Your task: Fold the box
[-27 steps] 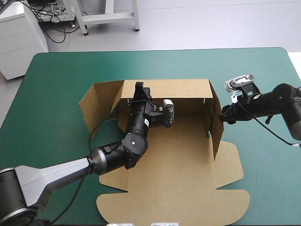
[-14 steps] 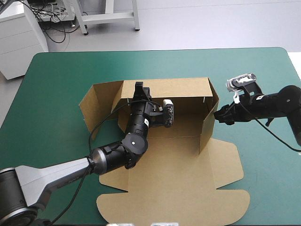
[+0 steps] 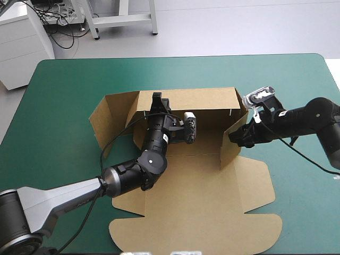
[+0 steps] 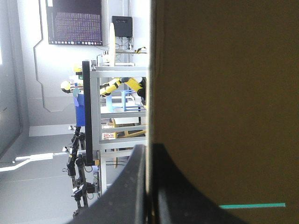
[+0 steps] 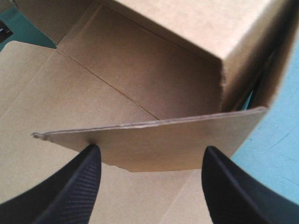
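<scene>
So, the box [image 3: 196, 202] sits mid-table on the teal-green cover [image 3: 58, 101], only partly formed. At its left end the left side flap [image 3: 102, 121] stands up but splays outward, not tucked. Next along, the left gripper [image 3: 158, 99] pinches the top edge of the raised back wall [image 3: 207, 99], black fingers all but together w/ the board between them. The front panels [image 3: 202, 226] lie flat toward the near edge. At the right end the right side flap [image 3: 229, 152] is swung inward over the floor. The right gripper [image 3: 234, 139], fingers spread, seems to press its outer face. My read: back wall up, right flap approx. halfway; left flap, tucking and front panels left to do.
</scene>
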You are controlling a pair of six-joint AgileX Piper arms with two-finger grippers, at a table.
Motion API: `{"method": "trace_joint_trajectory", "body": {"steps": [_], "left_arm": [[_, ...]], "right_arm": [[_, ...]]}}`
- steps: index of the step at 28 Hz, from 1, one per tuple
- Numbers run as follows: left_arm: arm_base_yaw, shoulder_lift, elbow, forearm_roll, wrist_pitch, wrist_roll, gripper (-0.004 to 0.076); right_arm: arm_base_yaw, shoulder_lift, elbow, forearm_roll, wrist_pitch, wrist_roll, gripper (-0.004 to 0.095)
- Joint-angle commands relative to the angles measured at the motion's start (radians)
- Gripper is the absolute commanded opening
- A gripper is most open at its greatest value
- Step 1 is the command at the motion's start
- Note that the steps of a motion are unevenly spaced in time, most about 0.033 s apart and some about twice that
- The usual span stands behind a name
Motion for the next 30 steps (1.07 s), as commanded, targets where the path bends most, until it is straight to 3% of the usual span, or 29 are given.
{"method": "trace_joint_trajectory", "body": {"steps": [1, 5, 19, 30], "left_arm": [[-0.005, -0.041, -0.03, 0.095, 0.045, -0.024, -0.0032], [-0.005, -0.041, -0.03, 0.095, 0.045, -0.024, -0.0032], [-0.005, -0.041, -0.03, 0.095, 0.043, -0.026, -0.0032], [-0.005, -0.041, -0.03, 0.095, 0.045, -0.026, -0.0032]], "right_arm": [[0.047, -0.031, -0.024, -0.003, -0.033, 0.047, 0.0572], [0.093, -0.031, -0.024, -0.063, -0.045, 0.099, 0.0572], [0.094, -0.118, -0.024, -0.064, -0.051, 0.121, 0.0572], [0.094, -0.201, -0.132, -0.06, 0.055, 0.225, 0.0572]]}}
